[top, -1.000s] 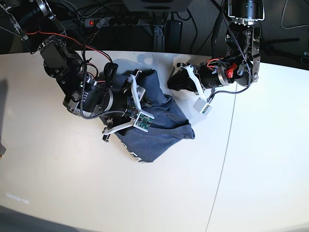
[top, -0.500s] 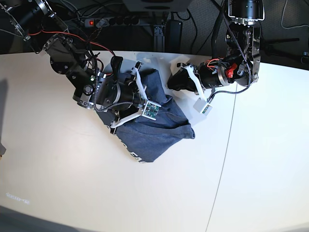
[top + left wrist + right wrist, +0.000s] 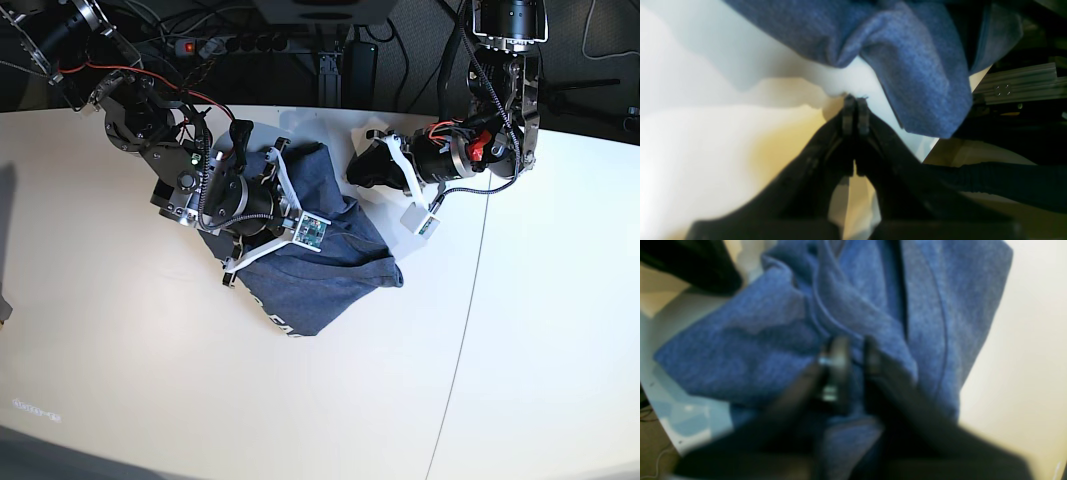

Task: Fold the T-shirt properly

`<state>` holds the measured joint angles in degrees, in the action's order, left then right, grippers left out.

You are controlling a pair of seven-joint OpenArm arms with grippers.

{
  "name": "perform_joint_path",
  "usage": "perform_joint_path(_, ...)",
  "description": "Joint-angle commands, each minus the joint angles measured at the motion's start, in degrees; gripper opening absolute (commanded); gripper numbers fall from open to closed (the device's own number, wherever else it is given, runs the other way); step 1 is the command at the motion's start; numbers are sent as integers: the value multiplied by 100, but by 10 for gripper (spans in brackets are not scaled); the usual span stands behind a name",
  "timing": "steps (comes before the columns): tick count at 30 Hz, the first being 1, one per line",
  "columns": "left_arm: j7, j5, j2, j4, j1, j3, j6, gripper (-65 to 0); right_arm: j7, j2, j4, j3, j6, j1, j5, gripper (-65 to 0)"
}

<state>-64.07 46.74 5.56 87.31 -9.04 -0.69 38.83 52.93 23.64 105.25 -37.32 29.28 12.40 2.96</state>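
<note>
T-shirt (image 3: 320, 260) lying crumpled at far middle of the white surface (image 3: 150, 380). Soft, light, limp cloth, probably sagging if lifted; best taken at hem or shoulder seam. White lettering (image 3: 283, 327) too little shown to read. Left end effector (image 3: 855, 111) closed, empty, beside the cloth. Right end effector (image 3: 851, 355) closing, still slightly open, over the T-shirt.
</note>
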Motion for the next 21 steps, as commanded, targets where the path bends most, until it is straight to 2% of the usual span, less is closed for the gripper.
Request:
perform_joint_path(1, -9, -22, 17, 61, 28, 0, 117, -650, -146, 15, 68, 33, 304, 122, -20, -650)
perform_joint_path(8, -7, -22, 17, 61, 28, 0, 117, -650, -345, 11, 72, 33, 304, 122, 37, -650)
perform_joint_path(15, -7, -24, 17, 61, 28, 2, 117, -650, -302, 11, 428, 33, 306, 105, 1110, -650)
perform_joint_path(21, -7, -26, 20, 61, 31, 2, 117, -650, -289, 0, 748, 33, 308, 24, 1346, -650)
